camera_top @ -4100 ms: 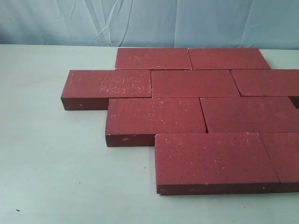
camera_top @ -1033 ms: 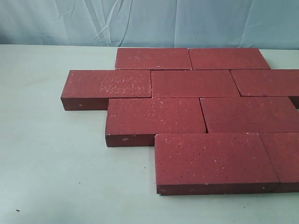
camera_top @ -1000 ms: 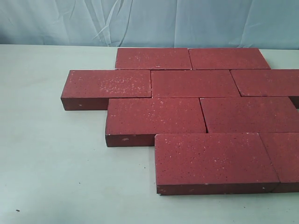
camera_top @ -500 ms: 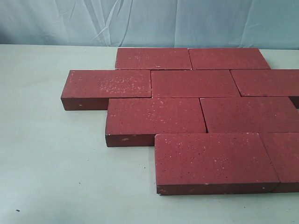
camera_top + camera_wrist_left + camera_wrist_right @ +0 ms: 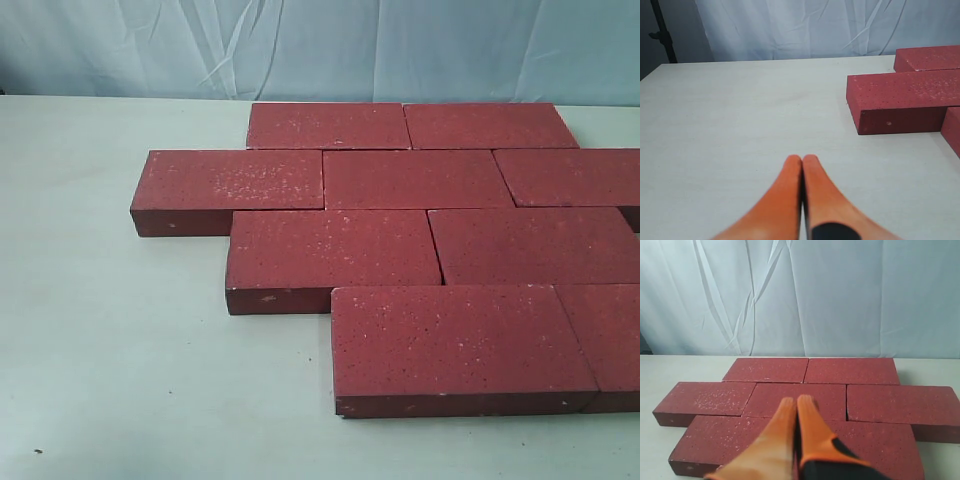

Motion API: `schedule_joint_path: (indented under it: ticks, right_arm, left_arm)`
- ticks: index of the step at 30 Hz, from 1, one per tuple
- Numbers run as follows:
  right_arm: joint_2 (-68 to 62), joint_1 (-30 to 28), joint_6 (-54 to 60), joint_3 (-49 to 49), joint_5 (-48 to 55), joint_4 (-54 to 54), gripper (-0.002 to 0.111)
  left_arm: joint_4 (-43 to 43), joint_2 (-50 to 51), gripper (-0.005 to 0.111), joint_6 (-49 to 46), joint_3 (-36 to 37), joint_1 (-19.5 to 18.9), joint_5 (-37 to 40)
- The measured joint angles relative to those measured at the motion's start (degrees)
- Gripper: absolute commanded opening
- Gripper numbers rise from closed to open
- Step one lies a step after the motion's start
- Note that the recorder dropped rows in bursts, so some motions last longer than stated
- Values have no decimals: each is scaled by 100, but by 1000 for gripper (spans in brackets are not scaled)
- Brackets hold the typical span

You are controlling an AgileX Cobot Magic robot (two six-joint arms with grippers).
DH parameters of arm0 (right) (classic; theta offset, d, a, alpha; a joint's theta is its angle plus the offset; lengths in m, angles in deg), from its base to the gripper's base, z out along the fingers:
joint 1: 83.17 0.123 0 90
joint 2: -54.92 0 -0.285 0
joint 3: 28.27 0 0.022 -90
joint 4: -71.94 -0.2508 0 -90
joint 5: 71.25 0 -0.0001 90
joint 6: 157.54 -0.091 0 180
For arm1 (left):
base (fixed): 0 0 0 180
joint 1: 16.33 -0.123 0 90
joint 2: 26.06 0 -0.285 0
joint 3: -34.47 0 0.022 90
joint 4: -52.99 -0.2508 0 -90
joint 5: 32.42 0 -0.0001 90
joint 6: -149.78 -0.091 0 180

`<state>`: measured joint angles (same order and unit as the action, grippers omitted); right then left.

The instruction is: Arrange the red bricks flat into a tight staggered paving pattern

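Tabletop (image 5: 120, 350) comes first — it is big and pale, and the red bricks (image 5: 418, 178) lie flat on its right half. They sit in four rows, side touching side, and each row is shifted along from the row next to it. That looks like the stepped pattern the task asks for, so the job seems done or very nearly done. No loose brick shows, and no gaps stand out, though the picture edge cuts off some bricks on the right. Counting them: two in the far row, then three, then two, then two in the near row — nine bricks in all. Two tools show. The left tool (image 5: 802, 162) is pinched closed, holding nothing, over bare tabletop near an end brick. The right tool (image 5: 797, 402) is pinched closed too, empty, above the bricks.
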<state>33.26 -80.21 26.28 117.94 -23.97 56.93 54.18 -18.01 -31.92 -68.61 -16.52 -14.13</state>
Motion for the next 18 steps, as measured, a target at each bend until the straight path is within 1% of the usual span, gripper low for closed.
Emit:
schedule_joint_path:
  ticks: [8, 11, 14, 16, 18]
  right_arm:
    - [538, 0, 0, 0, 24, -8, -1]
    - [718, 0, 0, 0, 347, 6, -1]
    - [913, 0, 0, -14, 566, 278, -1]
    - [1047, 0, 0, -169, 554, 509, -1]
    - [1303, 0, 0, -614, 366, 827, -1]
  left_arm:
    - [0, 0, 0, 0, 0, 0, 0]
    - [0, 0, 0, 0, 0, 0, 0]
    - [0, 0, 0, 0, 0, 0, 0]
    - [0, 0, 0, 0, 0, 0, 0]
    - [0, 0, 0, 0, 0, 0, 0]
